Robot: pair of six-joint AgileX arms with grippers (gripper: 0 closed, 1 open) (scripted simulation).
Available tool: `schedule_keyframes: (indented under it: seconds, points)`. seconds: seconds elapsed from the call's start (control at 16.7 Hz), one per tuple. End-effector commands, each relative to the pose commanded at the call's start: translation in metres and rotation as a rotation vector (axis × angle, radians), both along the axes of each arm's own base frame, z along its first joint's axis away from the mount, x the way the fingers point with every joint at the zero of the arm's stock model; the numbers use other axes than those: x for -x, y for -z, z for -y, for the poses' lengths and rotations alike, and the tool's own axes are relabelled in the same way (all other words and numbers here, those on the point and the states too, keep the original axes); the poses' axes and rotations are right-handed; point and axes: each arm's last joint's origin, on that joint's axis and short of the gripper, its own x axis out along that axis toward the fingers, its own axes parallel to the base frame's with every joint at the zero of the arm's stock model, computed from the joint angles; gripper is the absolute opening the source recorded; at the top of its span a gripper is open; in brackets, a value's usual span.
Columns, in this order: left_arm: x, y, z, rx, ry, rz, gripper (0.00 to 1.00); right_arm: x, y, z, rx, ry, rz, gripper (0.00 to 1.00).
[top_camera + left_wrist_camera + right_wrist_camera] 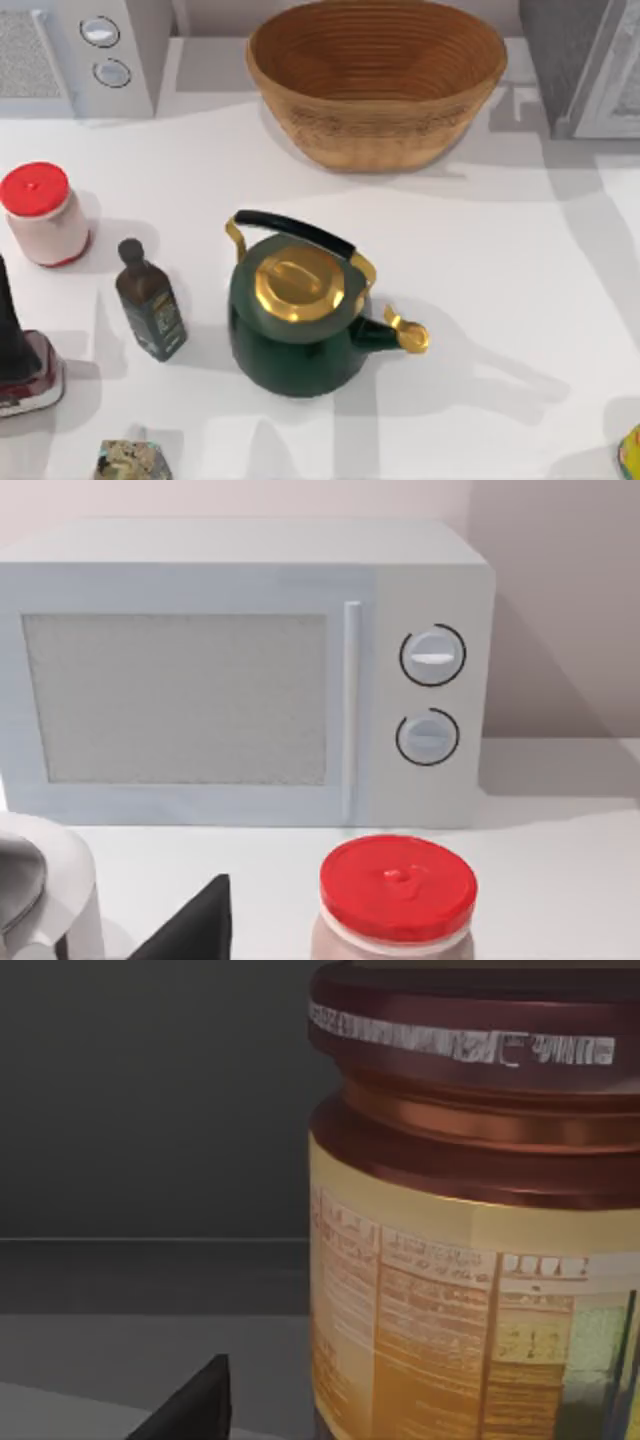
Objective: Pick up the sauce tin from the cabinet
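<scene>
The sauce tin [470, 1260] fills much of the right wrist view. It has a dark maroon top and an orange-gold printed label, and it stands upright on a grey shelf inside the dark cabinet [150, 1110]. A dark part of my right gripper [195, 1405] pokes in close beside the tin and is not touching it. From above, the cabinet [580, 60] is the grey speckled box with a pale door panel at the back right. My left gripper [195, 925] is at the table's left, facing the red-lidded jar [398, 890].
A white appliance with two knobs [110, 50] stands at the back left, and a woven basket [375, 85] at the back middle. A green kettle with a gold lid [300, 320] sits mid-table. The red-lidded jar [42, 215] and a dark bottle [150, 300] stand at the left.
</scene>
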Motion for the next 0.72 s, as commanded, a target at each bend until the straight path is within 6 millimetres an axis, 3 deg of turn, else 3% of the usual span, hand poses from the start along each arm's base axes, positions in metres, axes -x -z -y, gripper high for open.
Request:
schedule_keyframes:
  seconds: [0.72]
  points:
    - [0.0000,0.0000,0.0000,0.000,0.000,0.000,1.00,-0.0053,0.0026,0.0038,-0.001,0.007,0.013,1.00]
